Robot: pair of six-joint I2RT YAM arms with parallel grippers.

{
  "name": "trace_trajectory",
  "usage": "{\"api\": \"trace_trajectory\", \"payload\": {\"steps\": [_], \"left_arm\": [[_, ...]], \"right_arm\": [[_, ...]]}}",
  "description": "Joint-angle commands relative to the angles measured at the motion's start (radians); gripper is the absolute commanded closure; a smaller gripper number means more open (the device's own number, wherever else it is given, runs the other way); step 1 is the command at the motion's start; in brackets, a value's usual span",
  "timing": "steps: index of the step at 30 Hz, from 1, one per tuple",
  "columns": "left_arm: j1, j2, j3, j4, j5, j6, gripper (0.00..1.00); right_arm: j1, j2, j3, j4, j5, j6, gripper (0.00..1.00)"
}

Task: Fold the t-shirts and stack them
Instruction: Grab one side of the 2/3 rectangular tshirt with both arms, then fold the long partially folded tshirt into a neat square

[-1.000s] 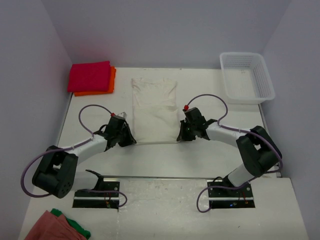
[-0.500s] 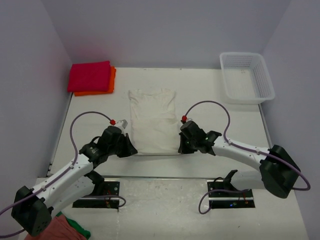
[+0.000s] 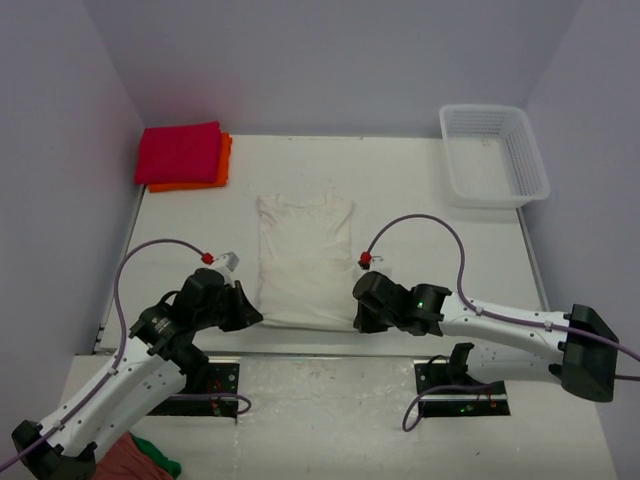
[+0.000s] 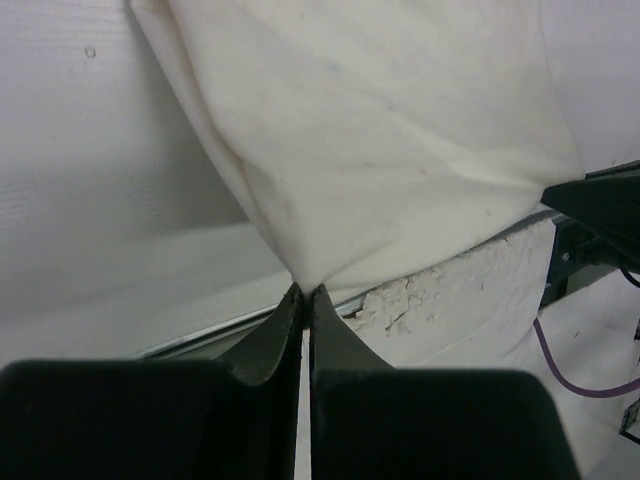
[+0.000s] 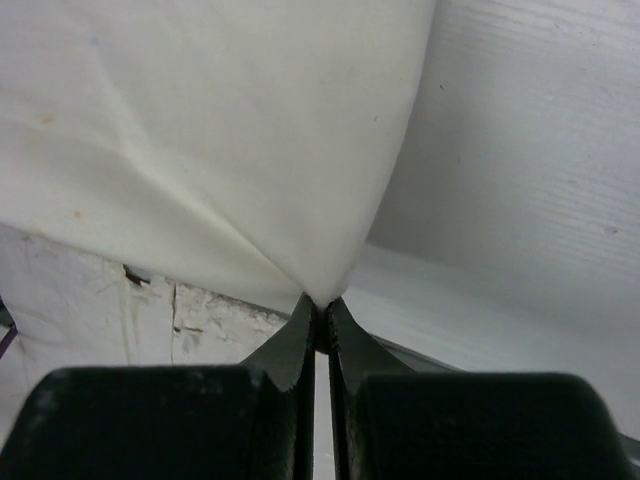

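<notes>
At the near edge of the counter [image 3: 430, 215], the cream-white t-shirt [image 3: 303, 262] is pinched at its two near corners: the left corner is clamped in the left jaws and the right corner in the right jaws, both pairs being closed tight on the cloth. Its body is spread flat as a long, wrinkled rectangle across the middle of the counter, running away from the arms. Well apart, at the far left corner, the magenta-red t-shirt [image 3: 180, 152] is seen folded on top of the orange t-shirt [image 3: 226, 160], while a white mesh basket [image 3: 538, 165] is set at the far right.
</notes>
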Motion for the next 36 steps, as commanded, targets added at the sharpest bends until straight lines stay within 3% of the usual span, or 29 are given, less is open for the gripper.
{"api": "trace_trajectory", "payload": {"steps": [1,8,12,17,20,25,36], "left_arm": [[-0.001,-0.026,0.041,-0.069,-0.006,-0.010,1.00],[-0.001,-0.029,0.108,-0.103,-0.081,0.000,1.00],[0.000,0.092,0.211,-0.051,-0.173,0.029,1.00],[0.007,0.398,0.413,0.072,-0.288,0.093,1.00],[0.150,0.547,0.505,0.164,-0.225,0.194,1.00],[0.275,0.774,0.610,0.274,-0.176,0.250,1.00],[0.381,1.100,0.866,0.368,-0.150,0.294,1.00]], "right_arm": [[0.038,-0.036,0.036,-0.117,0.106,0.074,1.00],[0.084,-0.038,0.068,-0.164,0.178,0.088,1.00],[0.066,0.001,0.164,-0.207,0.239,0.026,1.00],[-0.107,0.131,0.373,-0.203,0.215,-0.178,1.00],[-0.225,0.197,0.479,-0.163,0.151,-0.307,1.00],[-0.400,0.404,0.661,-0.139,0.068,-0.448,1.00],[-0.571,0.743,1.035,-0.174,-0.075,-0.571,1.00]]}}
